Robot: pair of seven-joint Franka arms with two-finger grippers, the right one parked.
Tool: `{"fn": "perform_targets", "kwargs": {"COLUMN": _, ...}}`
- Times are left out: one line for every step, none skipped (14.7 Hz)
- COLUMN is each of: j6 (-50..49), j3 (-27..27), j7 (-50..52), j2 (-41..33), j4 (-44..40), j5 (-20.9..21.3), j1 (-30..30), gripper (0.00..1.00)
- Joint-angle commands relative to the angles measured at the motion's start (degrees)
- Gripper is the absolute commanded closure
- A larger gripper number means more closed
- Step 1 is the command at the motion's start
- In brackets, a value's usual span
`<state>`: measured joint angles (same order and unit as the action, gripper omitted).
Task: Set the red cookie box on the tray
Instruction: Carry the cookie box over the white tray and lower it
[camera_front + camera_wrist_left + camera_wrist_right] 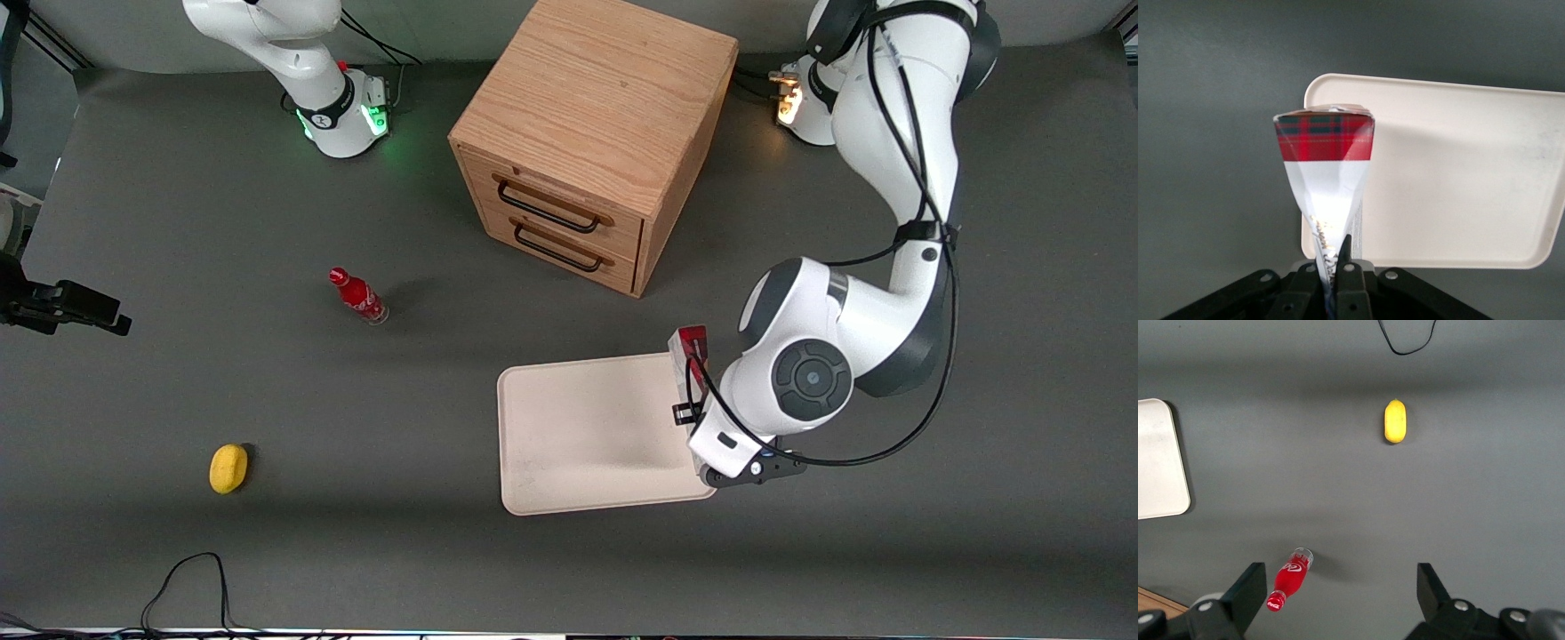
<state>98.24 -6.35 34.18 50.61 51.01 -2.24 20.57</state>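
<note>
My left gripper (1337,252) is shut on the red cookie box (1325,160), a thin carton with a red tartan end and white faces, pinched between the two fingers. The box is held in the air on edge. In the front view the box (692,348) and the gripper (692,393) hang over the rim of the tray (578,427) at its edge toward the working arm's end. The cream-white tray (1458,180) lies flat on the table beside the box's length, with nothing on it. One end of the tray (1158,460) also shows in the right wrist view.
A wooden two-drawer cabinet (591,133) stands farther from the front camera than the tray. A small red bottle (358,296) stands toward the parked arm's end. A yellow lemon-like object (228,468) lies nearer the front camera, and a black cable (191,578) loops near the table's front edge.
</note>
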Motion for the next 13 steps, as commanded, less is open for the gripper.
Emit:
{"fn": "perform_targets", "kwargs": {"j6": 2.9, "j3": 0.5, "j7": 0.3, "j2": 2.6, "j4": -0.8, "j5": 1.3, "j1": 0.9, "gripper": 1.00}}
{"fn": "perform_targets", "kwargs": {"j6": 5.5, "j3": 0.5, "j7": 0.3, "j2": 2.9, "j4": 0.7, "j5": 2.0, "j1": 0.9, "gripper": 1.00}}
{"fn": "perform_targets", "kwargs": {"j6": 7.8, "j3": 0.5, "j7": 0.3, "j2": 3.4, "j4": 2.2, "j5": 2.3, "j1": 0.9, "gripper": 1.00}}
{"fn": "perform_targets", "kwargs": {"j6": 9.6, "j3": 0.5, "j7": 0.3, "j2": 3.9, "j4": 3.2, "j5": 2.3, "j1": 1.0, "gripper": 1.00}}
{"fn": "perform_targets", "kwargs": {"j6": 10.7, "j3": 0.5, "j7": 0.3, "j2": 4.4, "j4": 3.7, "j5": 2.3, "j1": 1.2, "gripper": 1.00}}
{"fn": "perform_targets", "kwargs": {"j6": 11.8, "j3": 0.5, "j7": 0.3, "j2": 5.1, "j4": 4.4, "j5": 2.9, "j1": 1.2, "gripper": 1.00}}
{"fn": "perform_targets", "kwargs": {"j6": 13.3, "j3": 0.5, "j7": 0.4, "j2": 5.3, "j4": 5.8, "j5": 4.1, "j1": 1.3, "gripper": 1.00}}
{"fn": "perform_targets", "kwargs": {"j6": 15.1, "j3": 0.5, "j7": 0.5, "j2": 5.4, "j4": 7.3, "j5": 4.3, "j1": 1.8, "gripper": 1.00}}
{"fn": "perform_targets", "kwargs": {"j6": 15.8, "j3": 0.5, "j7": 0.5, "j2": 5.4, "j4": 8.1, "j5": 4.3, "j1": 2.2, "gripper": 1.00}}
{"fn": "perform_targets", "kwargs": {"j6": 15.8, "j3": 0.5, "j7": 0.5, "j2": 5.4, "j4": 8.2, "j5": 4.4, "j1": 2.2, "gripper": 1.00}}
{"fn": "perform_targets", "kwargs": {"j6": 15.8, "j3": 0.5, "j7": 0.5, "j2": 5.4, "j4": 8.3, "j5": 4.4, "j1": 2.3, "gripper": 1.00}}
{"fn": "perform_targets", "kwargs": {"j6": 16.0, "j3": 0.5, "j7": 0.5, "j2": 5.4, "j4": 8.7, "j5": 4.4, "j1": 2.3, "gripper": 1.00}}
{"fn": "perform_targets", "kwargs": {"j6": 16.0, "j3": 0.5, "j7": 0.5, "j2": 5.4, "j4": 8.7, "j5": 4.4, "j1": 2.2, "gripper": 1.00}}
